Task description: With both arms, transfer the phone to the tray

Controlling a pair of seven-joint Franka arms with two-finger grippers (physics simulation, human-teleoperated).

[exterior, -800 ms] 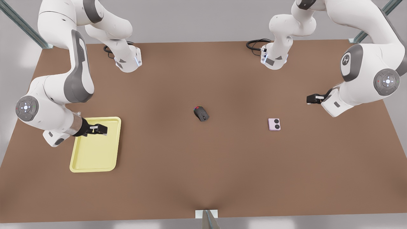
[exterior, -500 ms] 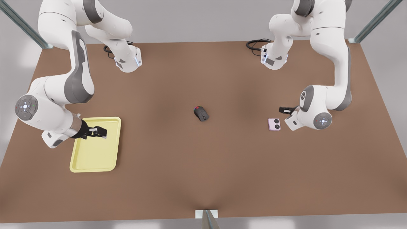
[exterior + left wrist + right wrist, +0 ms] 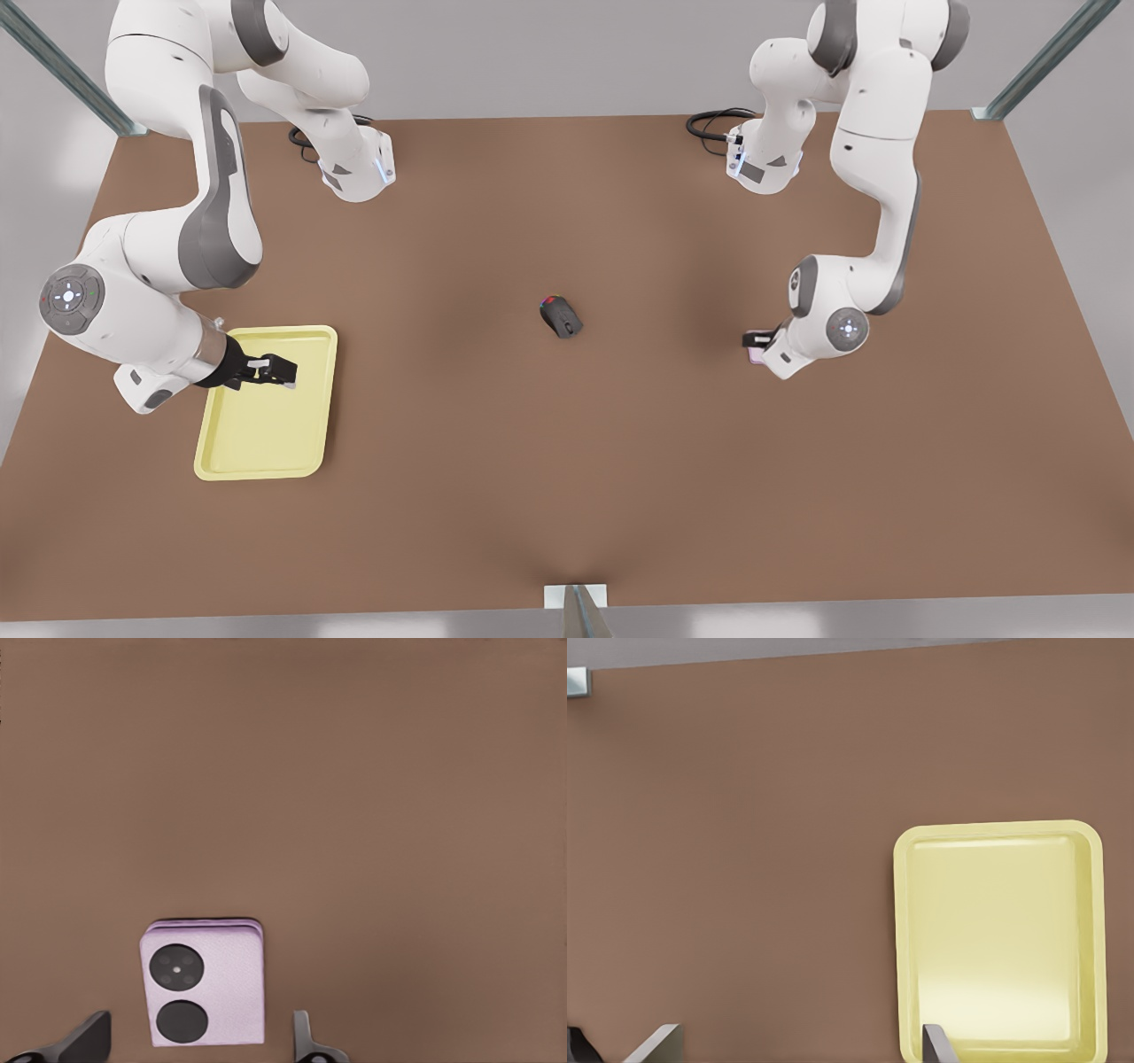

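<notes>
From the front view the left gripper [image 3: 760, 340] hovered over the phone [image 3: 753, 355] at the table's [image 3: 567, 461] right, the right gripper [image 3: 282, 371] spread above the tray [image 3: 266, 443] at left; the left wrist view showed fingers [image 3: 89, 1036] wide astride the thin, stiff, probably slippery phone [image 3: 205, 981], best pinched across its side edges; the right wrist view showed the tray [image 3: 1090, 939] bare.

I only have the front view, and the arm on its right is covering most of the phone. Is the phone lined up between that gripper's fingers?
Observer: Yes. In the left wrist view the phone lies flat on the table between the open fingers of the left gripper, with a gap on each side.
Operator: Which face is up?
Observer: The one with the two black circles.
Operator: And the gripper on the front view's left?
Observer: That is the right gripper. It is open and holds nothing, and in its wrist view one finger overlaps the rim of the tray.
</notes>
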